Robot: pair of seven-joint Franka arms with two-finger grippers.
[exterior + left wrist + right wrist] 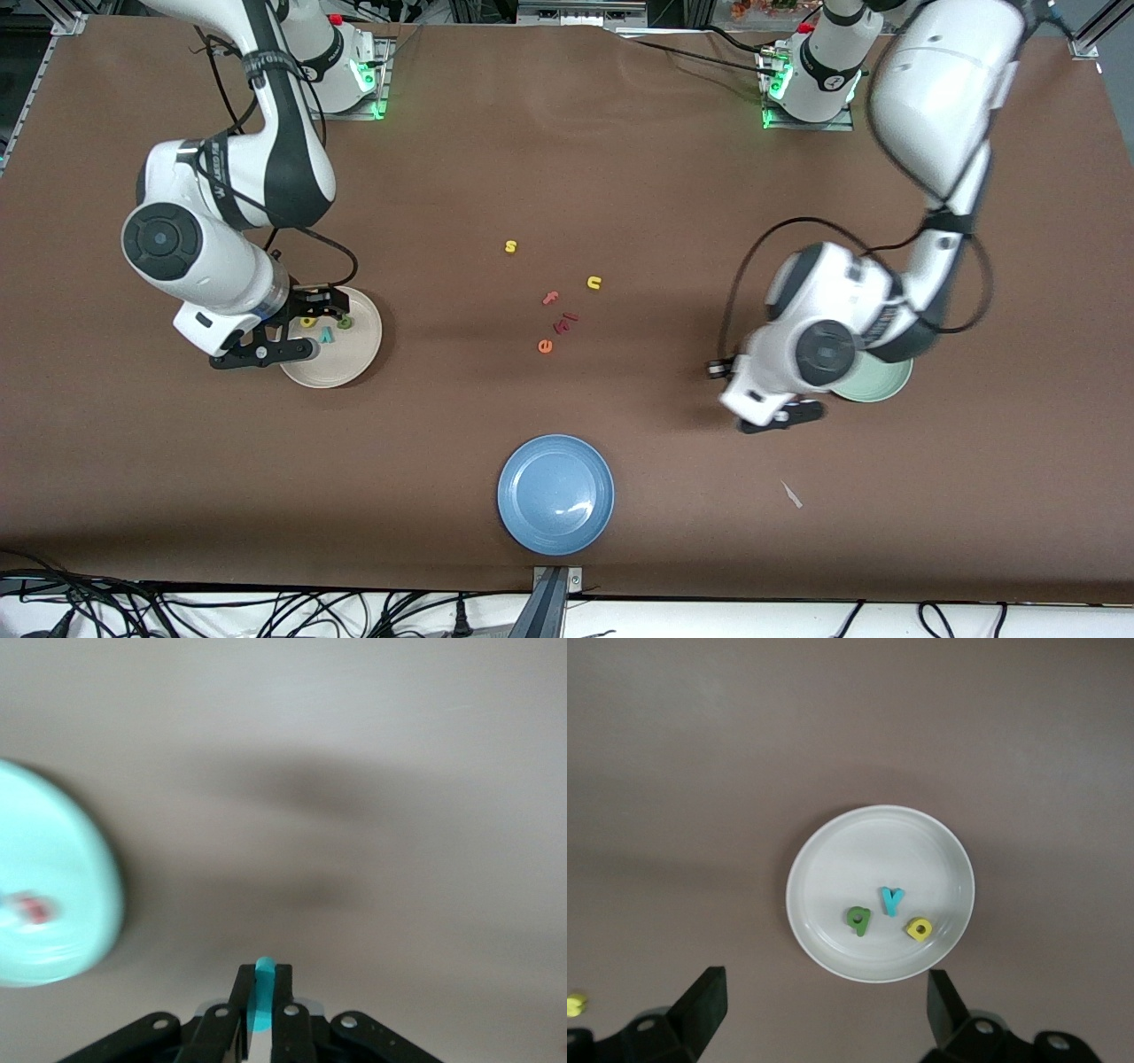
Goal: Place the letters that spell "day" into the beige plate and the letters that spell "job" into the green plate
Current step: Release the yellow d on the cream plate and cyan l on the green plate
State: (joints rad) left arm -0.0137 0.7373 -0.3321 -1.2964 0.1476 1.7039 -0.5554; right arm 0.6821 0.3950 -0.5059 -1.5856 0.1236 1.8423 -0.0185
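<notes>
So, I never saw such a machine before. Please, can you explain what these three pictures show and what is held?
Two robot arms stand at a brown table. One picture looks down from a high camera; the other two come from cameras on each arm's wrist. The right tool is open over the beige plate, where the green d, teal y and yellow a lie. The left tool is shut on a teal letter, near the green plate, which holds a red letter. Loose letters lie mid-table; a blue plate sits nearer the camera.
</notes>
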